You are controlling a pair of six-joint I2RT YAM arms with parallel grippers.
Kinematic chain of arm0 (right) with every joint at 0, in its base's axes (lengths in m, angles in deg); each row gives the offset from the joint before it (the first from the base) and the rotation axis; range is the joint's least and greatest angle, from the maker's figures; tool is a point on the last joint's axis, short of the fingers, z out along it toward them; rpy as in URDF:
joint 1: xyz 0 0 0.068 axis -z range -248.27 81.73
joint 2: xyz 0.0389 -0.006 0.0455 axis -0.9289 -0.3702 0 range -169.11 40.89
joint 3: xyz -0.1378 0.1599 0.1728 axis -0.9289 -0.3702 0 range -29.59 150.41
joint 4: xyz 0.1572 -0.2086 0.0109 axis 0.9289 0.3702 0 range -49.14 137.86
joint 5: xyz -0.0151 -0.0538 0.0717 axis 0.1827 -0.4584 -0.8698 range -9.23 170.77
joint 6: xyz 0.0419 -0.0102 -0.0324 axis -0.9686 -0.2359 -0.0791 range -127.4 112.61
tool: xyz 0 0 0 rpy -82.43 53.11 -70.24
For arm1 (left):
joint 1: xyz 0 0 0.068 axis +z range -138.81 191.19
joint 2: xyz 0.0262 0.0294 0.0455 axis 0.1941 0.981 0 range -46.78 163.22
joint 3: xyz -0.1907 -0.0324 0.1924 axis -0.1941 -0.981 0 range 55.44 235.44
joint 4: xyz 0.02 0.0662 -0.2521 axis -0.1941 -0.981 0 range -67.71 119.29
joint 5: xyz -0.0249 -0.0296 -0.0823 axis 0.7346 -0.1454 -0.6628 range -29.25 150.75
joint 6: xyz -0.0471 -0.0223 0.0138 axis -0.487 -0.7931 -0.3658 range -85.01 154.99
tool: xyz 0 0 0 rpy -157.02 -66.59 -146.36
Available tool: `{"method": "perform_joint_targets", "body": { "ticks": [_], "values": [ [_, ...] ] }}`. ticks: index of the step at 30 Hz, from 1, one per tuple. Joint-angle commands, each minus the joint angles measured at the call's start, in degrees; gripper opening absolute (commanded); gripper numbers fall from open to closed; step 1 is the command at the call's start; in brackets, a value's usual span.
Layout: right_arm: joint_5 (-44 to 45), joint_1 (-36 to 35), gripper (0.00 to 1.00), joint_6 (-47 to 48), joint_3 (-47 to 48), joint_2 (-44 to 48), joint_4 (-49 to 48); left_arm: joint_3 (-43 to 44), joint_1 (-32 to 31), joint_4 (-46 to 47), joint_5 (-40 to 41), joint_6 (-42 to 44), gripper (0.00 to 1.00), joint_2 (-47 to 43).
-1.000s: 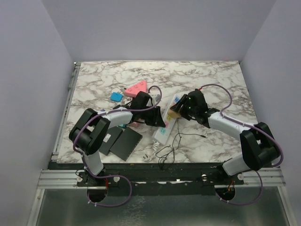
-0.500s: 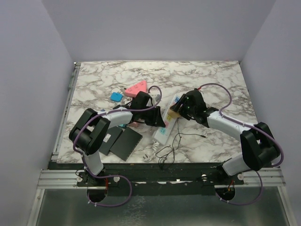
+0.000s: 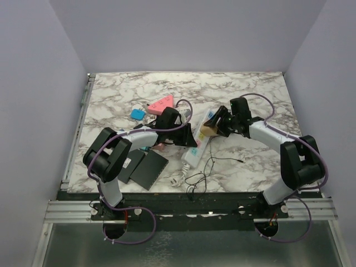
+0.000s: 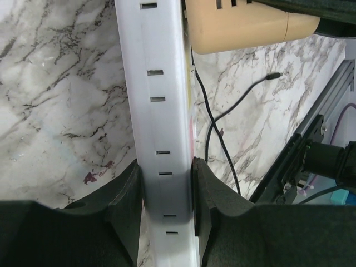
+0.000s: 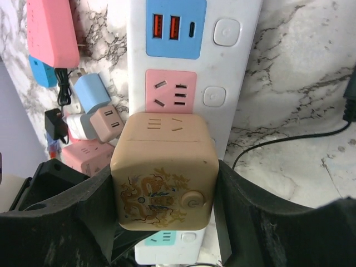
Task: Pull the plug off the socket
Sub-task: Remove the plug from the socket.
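The long white power strip (image 3: 196,149) lies mid-table with blue, pink and green outlets (image 5: 194,61). A tan cube plug (image 3: 207,130) with a dragon print (image 5: 164,172) sits on the strip's face between the pink and green outlets. I cannot tell whether its prongs are still seated. My right gripper (image 5: 164,192) is shut on the cube's two sides (image 3: 216,127). My left gripper (image 4: 166,200) is shut across the strip's thickness near its lower end (image 3: 187,140). The left wrist view shows the strip (image 4: 161,100) side-on with the tan plug (image 4: 245,22) against it.
Two flat black pads (image 3: 146,167) lie at the front left. A pink triangular piece (image 3: 161,104) and a small blue piece (image 3: 136,114) lie behind the left arm. A thin black cable (image 3: 207,166) and a white plug (image 3: 177,182) lie in front. Several small adapters (image 5: 92,114) lie beside the strip.
My right wrist has swung back and to the right while staying shut on the tan plug. The plug and strip sit almost where they were. The left gripper keeps its hold.
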Motion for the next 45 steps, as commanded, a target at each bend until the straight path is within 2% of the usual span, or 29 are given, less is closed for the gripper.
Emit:
{"method": "perform_joint_targets", "body": {
  "ticks": [1, 7, 13, 19, 31, 40, 45],
  "values": [
    [-1.4, 5.4, 0.00, 5.8, 5.0, -4.7, -1.5, -2.3, -0.2, -9.1, 3.3, 6.7, 0.00, 2.4],
    [-9.0, 8.1, 0.00, 3.2, 6.3, -9.0, -2.6, -2.3, -0.2, -9.2, 3.1, 6.7, 0.00, 2.3],
    [-6.6, 8.1, 0.00, 4.1, 5.3, -7.0, -2.6, -2.3, -0.2, -9.2, 3.0, 6.5, 0.00, 1.9],
    [-2.6, 7.2, 0.00, 4.0, 0.1, -1.7, -5.3, -2.3, -0.2, -9.3, 5.2, 6.1, 0.00, 0.9],
    [14.5, -4.2, 0.00, -2.9, -12.1, 11.3, -11.3, -2.4, -0.1, -9.3, 6.6, 5.5, 0.00, 0.8],
    [20.8, -14.5, 0.00, -10.7, -14.5, 10.2, -13.5, -2.4, -0.1, -9.3, 7.5, 5.5, 0.00, 0.5],
    [21.4, -16.2, 0.00, -12.6, -14.0, 8.4, -13.0, -2.5, -0.2, -9.2, 7.4, 5.6, 0.00, 0.5]
  ]
}}
